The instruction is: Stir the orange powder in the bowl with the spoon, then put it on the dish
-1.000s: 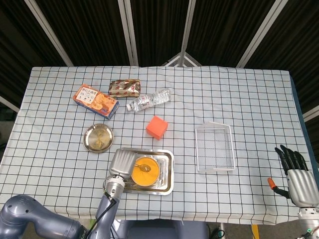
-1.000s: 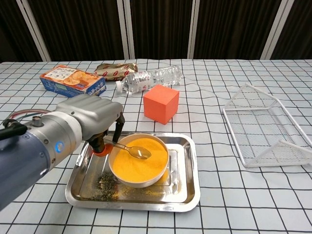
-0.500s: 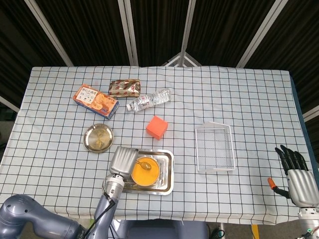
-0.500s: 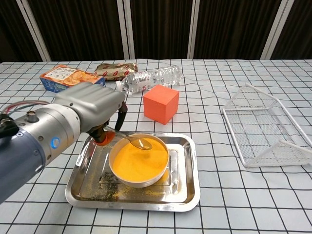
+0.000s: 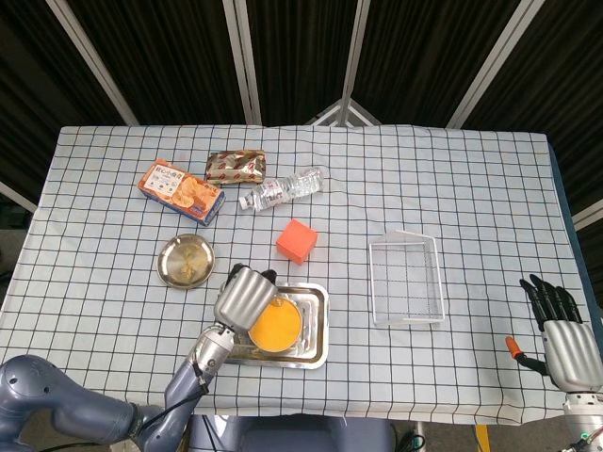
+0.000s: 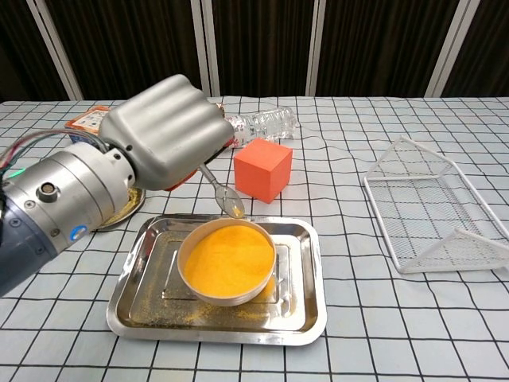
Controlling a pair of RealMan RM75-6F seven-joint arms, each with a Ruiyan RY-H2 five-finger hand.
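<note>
Lifted since a second ago, the spoon now hangs clear above the bowl of orange powder, its tip over the far rim, grasped by the left hand. That hand hides the spoon's handle and part of the far snack packs. Left of the tray sits the dish, mostly hidden in the chest view, with bare cloth around it. Far right, near the table edge, the right hand hangs with fingers spread, grasping nothing.
</note>
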